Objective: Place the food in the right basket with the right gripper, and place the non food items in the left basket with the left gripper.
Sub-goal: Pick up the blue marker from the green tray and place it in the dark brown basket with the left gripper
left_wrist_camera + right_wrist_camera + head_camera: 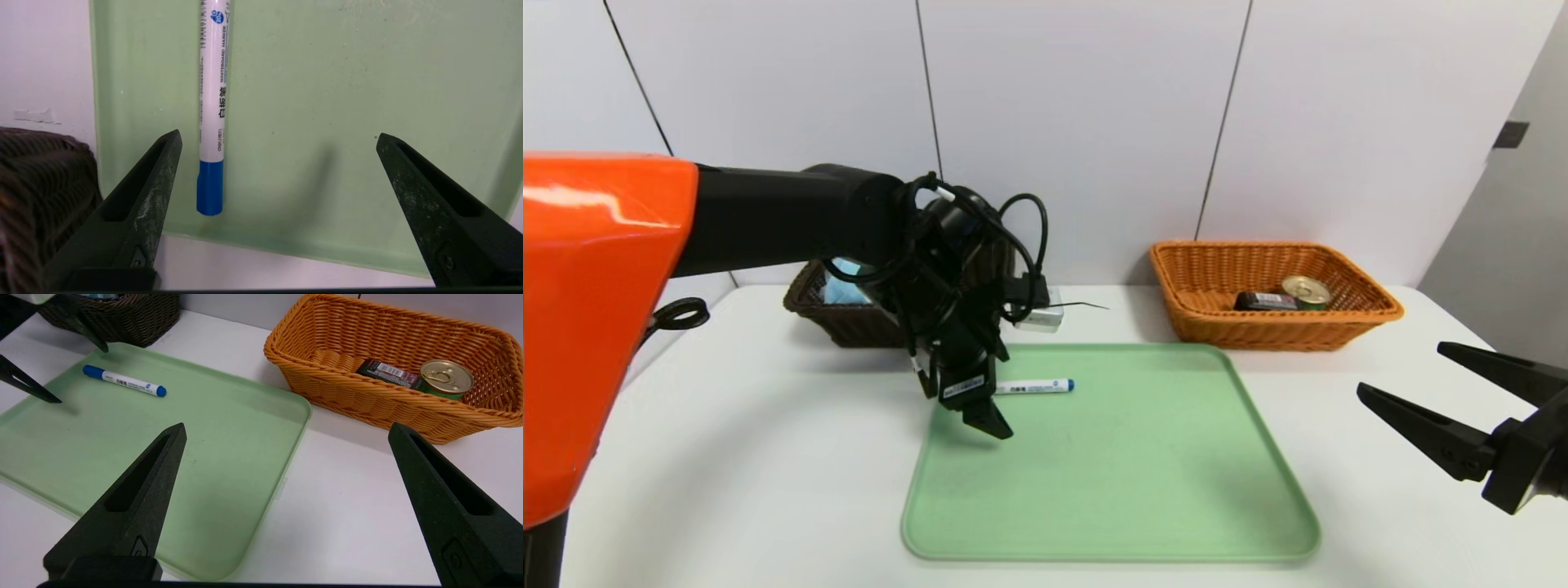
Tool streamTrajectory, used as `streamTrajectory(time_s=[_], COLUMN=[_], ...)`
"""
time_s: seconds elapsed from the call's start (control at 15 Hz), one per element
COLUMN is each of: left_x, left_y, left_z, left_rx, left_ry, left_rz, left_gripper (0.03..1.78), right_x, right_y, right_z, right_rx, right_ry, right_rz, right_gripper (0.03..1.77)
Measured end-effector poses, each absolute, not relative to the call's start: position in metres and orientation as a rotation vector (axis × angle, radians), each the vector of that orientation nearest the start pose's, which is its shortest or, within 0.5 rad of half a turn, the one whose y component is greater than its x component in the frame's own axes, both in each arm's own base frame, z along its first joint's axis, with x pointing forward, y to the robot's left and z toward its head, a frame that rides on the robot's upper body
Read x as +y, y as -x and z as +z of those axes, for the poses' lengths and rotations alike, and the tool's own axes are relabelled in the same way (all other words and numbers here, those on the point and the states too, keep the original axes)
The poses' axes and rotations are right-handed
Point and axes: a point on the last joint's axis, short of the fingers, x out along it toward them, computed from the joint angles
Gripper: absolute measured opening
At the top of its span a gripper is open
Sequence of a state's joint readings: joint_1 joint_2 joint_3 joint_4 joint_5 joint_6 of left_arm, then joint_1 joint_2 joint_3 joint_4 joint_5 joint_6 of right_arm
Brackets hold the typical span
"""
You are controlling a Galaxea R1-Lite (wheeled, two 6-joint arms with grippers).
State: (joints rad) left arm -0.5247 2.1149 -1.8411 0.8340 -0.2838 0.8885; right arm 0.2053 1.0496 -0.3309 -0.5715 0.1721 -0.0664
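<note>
A white marker (1036, 386) (212, 81) (124, 380) with a blue cap lies on the green tray (1135, 490) near its far left corner. My left gripper (1003, 394) (279, 136) hangs open just over the marker's cap end, one finger on each side and the cap nearer one finger. The dark left basket (833, 322) (122, 318) behind it holds a light-blue pouf (841, 286). In the orange right basket (1201, 318) (327, 388) lie the tin (1305, 290) (446, 375) and the black box (1264, 301) (388, 371). At the table's right side my right gripper (1401, 369) (286, 430) is open and holds nothing.
The white table (768, 457) carries the tray in the middle and both baskets along the back wall. The left arm's orange shell (596, 327) fills the near left of the head view. The dark basket's wall (41, 183) stands close beside one left finger.
</note>
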Motion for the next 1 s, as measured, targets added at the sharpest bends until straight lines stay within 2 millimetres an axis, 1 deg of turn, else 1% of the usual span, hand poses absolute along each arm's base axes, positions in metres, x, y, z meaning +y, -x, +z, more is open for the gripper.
streamTrajectory(time_s=[0.33, 0.6, 0.8, 1.0], left_x=[-0.205, -0.208, -0.204, -0.202], left_y=[-0.347, -0.361, -0.373, -0.378], left_z=[0.174, 0.167, 0.159, 0.151], left_rx=[0.765, 0.754, 0.757, 0.765], left_ry=[-0.868, -0.862, -0.853, -0.826], left_rz=[-1.193, -1.181, -1.162, -1.182], left_gripper=[1.69, 1.69, 1.69, 1.69], right_x=[0.030, 0.029, 0.029, 0.030], right_y=[-0.126, -0.122, -0.120, -0.119], right_z=[0.188, 0.186, 0.185, 0.186], right_rx=[0.127, 0.123, 0.120, 0.117], right_ry=[0.055, 0.053, 0.053, 0.053], right_rz=[0.381, 0.386, 0.389, 0.401], right_gripper=[1.71, 1.71, 1.71, 1.71])
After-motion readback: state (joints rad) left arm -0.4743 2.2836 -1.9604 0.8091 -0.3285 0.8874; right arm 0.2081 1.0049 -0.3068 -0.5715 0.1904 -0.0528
